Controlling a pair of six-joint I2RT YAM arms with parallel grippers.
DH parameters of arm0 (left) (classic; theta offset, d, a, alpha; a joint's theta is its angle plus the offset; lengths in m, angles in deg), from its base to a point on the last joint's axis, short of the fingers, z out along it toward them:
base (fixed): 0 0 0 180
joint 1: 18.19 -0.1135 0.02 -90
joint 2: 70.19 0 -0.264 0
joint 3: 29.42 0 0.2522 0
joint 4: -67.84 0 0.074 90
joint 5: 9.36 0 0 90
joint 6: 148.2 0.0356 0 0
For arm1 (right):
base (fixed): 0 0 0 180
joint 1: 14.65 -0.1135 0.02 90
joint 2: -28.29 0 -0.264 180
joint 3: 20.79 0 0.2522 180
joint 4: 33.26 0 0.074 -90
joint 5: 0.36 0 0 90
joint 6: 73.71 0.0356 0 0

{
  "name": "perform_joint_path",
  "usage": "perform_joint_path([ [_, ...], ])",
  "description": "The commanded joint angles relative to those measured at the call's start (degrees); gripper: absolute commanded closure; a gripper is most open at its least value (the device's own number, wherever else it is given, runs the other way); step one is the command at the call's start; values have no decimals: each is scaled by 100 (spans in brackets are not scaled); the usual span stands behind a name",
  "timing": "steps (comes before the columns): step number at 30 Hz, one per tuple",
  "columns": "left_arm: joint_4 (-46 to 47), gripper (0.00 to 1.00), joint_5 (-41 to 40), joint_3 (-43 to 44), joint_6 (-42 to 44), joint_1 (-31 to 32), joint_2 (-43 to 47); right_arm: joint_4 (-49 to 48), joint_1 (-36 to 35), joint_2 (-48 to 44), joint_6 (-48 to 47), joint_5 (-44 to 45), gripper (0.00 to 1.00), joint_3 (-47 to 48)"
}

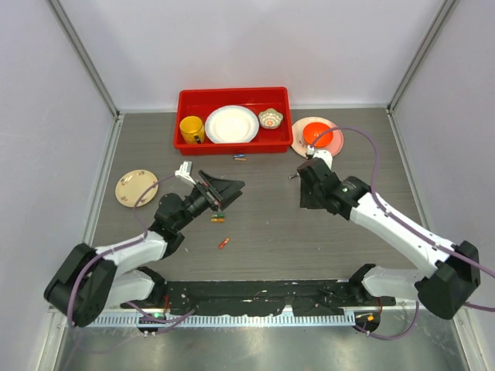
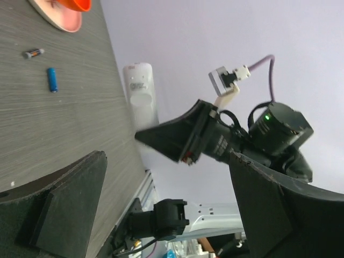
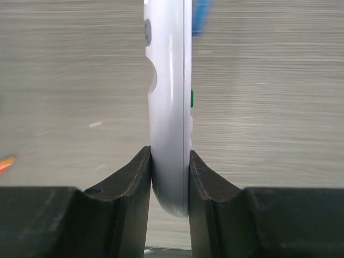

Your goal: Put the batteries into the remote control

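White remote control (image 3: pixel 169 107) sits pinched in the right gripper (image 3: pixel 170 156), right of the middle, its long body poking straight out of the jaws, while the left gripper (image 1: pixel 222 193), jaws wide, hangs just on the far side of a small battery (image 1: pixel 217 219) lying on the table (image 1: pixel 325 239).

From the right wrist, the remote (image 3: pixel 169 97) runs off the top edge, so its far end is unseen. A blue blur (image 3: pixel 200 16) behind it and an orange streak (image 3: pixel 5 163) at the left edge are too soft to name. From above, the batteries (image 1: pixel 223 243) are too small for detail. In the left wrist view, the plate (image 2: pixel 62 20) is cut by the top edge.
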Motion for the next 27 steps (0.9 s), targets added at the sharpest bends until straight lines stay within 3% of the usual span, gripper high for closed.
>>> perform_joint_path([
  [1,-1461,0,-598,-386,536,57,1022,1433,53,698,-582,3393,99,553],
  [5,-1865,0,-721,-676,659,49,1613,1635,193,1779,-644,3942,99,878],
  [13,-2929,0,-685,-650,1072,49,2360,1188,378,3668,-872,3583,99,1240],
  [21,-3246,0,-659,-844,1248,49,2747,880,387,4250,-1030,3012,99,1248],
  [27,-3272,0,-624,-861,1266,49,2660,722,378,4277,-1136,2625,75,1143],
])
